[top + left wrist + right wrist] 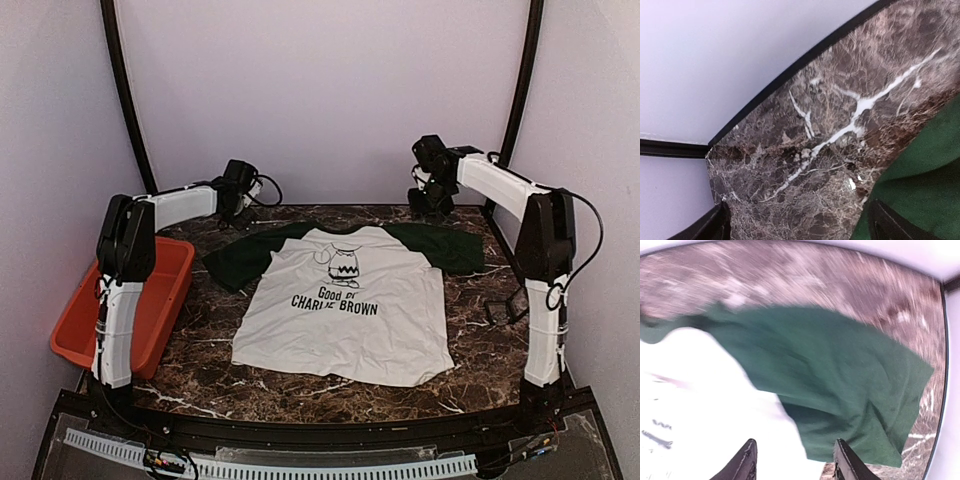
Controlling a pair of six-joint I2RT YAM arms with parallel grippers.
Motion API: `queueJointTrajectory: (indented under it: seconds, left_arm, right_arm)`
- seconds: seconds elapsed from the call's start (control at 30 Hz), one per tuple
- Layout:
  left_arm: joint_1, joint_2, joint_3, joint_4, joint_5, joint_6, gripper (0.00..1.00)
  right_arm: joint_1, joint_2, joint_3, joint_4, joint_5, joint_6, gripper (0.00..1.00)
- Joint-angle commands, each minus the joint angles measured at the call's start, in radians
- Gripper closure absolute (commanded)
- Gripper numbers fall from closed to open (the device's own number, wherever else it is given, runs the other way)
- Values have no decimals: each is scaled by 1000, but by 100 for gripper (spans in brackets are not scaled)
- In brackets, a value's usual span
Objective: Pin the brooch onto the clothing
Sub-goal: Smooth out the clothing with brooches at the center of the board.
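Note:
The clothing [345, 305], a white T-shirt with dark green sleeves and a black cartoon print, lies flat in the middle of the marble table. A small pale round thing [320, 255] sits on its chest left of the print; I cannot tell whether it is the brooch. My left gripper [240, 198] hovers at the back left, beyond the left sleeve [925, 175]. Its fingers [720, 226] stand wide apart with nothing between them. My right gripper [432, 195] hangs at the back right over the right sleeve [840, 375], open and empty [796, 465]; that view is blurred.
A red bin [135, 305] stands at the table's left edge beside the left arm. A thin black wire loop [505, 305] lies on the marble near the right arm's base. A black rail [805, 60] borders the table's back edge against the pale wall.

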Motion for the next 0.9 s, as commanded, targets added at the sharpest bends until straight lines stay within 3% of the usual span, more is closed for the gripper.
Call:
queueJointTrajectory:
  seconds: [0.0,0.13,0.17,0.2,0.27,0.4,0.5,0.7,0.87]
  left_arm:
    - [-30,-232,-119,112,125,21,2]
    - [-81,-287,-178,157,237,120,1]
    - [-90,-288,-181,150,257,136,1]
    - [-92,-286,-181,150,285,137,1]
    - [-94,-269,-180,160,285,137,1]
    - [-94,-191,-153,157,284,141,1]
    - [-102,-125,-134,172,272,141,1]
    - [-145,-10,-107,274,80,237,1]
    - [-152,80,-41,321,-27,234,1]
  right_arm:
    - [64,-65,-27,73,-24,-105,49]
    - [106,-125,-86,107,-135,-135,47]
    - [120,-147,-116,125,-179,-143,43]
    - [138,-166,-146,145,-239,-153,8]
    - [196,-197,-205,180,-297,-177,2]
    - [334,-199,-289,233,-343,-199,3]
    - [391,-154,-315,268,-394,-176,12]
    - [448,-26,-294,341,-539,-105,38]
    - [460,57,-276,364,-584,-80,44]
